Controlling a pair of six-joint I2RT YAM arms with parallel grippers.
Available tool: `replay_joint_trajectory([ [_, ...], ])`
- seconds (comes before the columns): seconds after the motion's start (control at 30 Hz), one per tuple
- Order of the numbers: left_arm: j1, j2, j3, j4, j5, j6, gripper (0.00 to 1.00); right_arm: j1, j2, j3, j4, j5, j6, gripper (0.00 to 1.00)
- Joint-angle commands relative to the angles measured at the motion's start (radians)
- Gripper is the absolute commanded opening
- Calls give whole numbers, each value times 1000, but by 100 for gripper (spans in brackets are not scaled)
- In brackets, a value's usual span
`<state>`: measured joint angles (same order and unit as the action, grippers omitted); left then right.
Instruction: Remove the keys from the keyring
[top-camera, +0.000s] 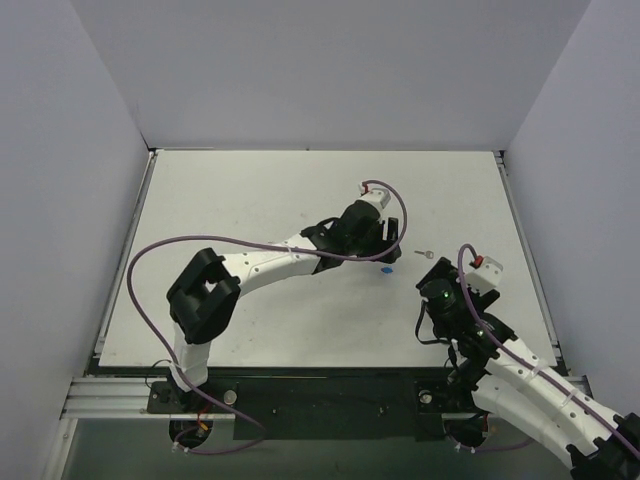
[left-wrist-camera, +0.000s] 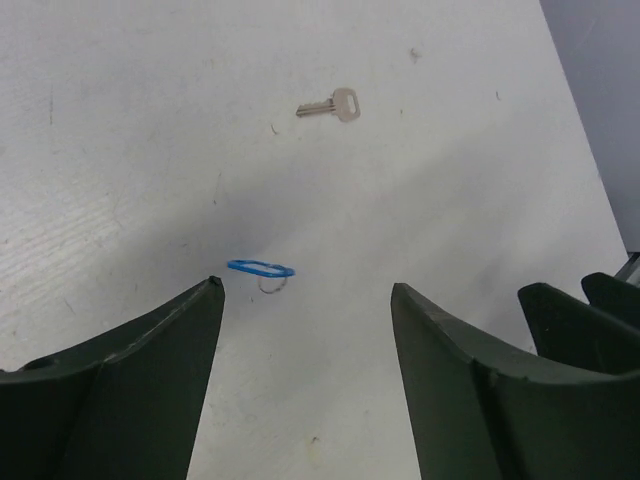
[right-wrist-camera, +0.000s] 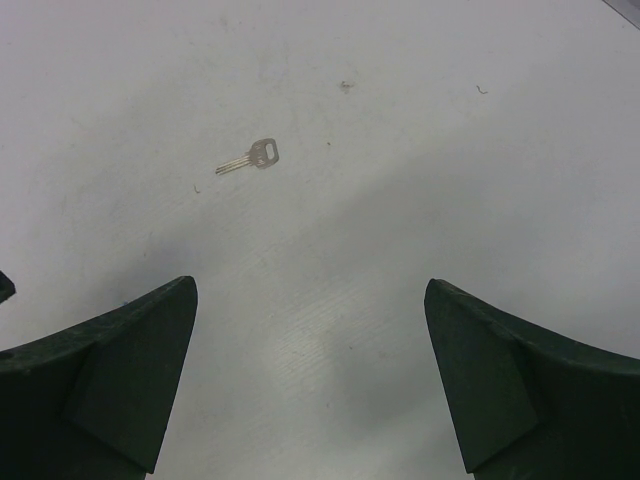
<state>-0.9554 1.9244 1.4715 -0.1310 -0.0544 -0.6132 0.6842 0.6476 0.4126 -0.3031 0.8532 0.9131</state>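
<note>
While both arms reach out over the white table (top-camera: 250, 200), the keyring (left-wrist-camera: 262, 268) is in mid-air above it. The key (left-wrist-camera: 330, 105) sits well apart from the keyring, off its ring (left-wrist-camera: 272, 284), which shows only as a faint grey loop at the tag's near side. From the left wrist the keyring is caught almost edge-on, a thin blue sliver whose pale centre barely shows. From above it shrinks to a blue speck, and the key is a grey fleck to its right and slightly farther back, too small for any detail.

The left gripper (left-wrist-camera: 307, 288) hangs just short of the keyring, jaws spread wide and holding nothing, with the tag just ahead of the gap. Its fingers (left-wrist-camera: 150, 390) are cut off by the bottom of the frame. The right gripper (right-wrist-camera: 310, 288) is spread and empty too, to the right of the keyring and near the key. Its camera catches the key alone, because the keyring falls outside that view.

Neither gripper touches the table. Dark shapes (left-wrist-camera: 580, 320) to the right of the keyring in the left wrist view are the right gripper's fingers, cropped by the edge.
</note>
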Motion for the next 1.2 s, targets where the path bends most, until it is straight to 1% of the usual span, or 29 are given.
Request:
replay_joint_trajectory([
  [0.0,18,18,118,-4,24,-10,79,-23,30,-5,12,0,-2,92],
  [0.1,21,15,173,-59,18,7,80,-21,41,0,15,-8,-8,92],
  [0.2,33,-13,187,-96,2,21,83,-23,44,0,21,-14,-13,93],
  [0.37,59,-139,112,-133,-27,44,85,-23,50,0,36,-29,-26,93],
  [0.5,93,-264,27,-182,-47,102,86,-23,64,0,74,-80,-75,93],
  [0.6,122,-394,-80,-226,-61,131,87,-20,61,-6,101,-114,-102,93],
  [0.7,159,-517,-174,-262,-73,155,88,-15,41,-23,154,-183,-154,93],
  [0.73,164,-589,-230,-280,-81,159,88,-12,40,-26,168,-193,-163,93],
  [0.77,170,-620,-269,-291,-85,162,88,-9,35,-28,171,-204,-169,93],
  [0.8,170,-699,-331,-304,-96,161,88,-11,35,-28,168,-206,-171,93],
  [0.83,176,-737,-371,-312,-101,162,88,-9,34,-28,167,-215,-171,93],
  [0.87,176,-816,-435,-329,-117,161,88,-9,32,-26,168,-220,-169,93],
  [0.97,182,-967,-548,-398,-154,152,88,-6,37,-26,180,-267,-186,94],
  [1.07,184,-1129,-617,-496,-183,138,88,-5,29,-26,168,-276,-174,98],
  [1.17,185,-1240,-668,-568,-217,130,88,-3,-2,-28,145,-272,-163,100],
])
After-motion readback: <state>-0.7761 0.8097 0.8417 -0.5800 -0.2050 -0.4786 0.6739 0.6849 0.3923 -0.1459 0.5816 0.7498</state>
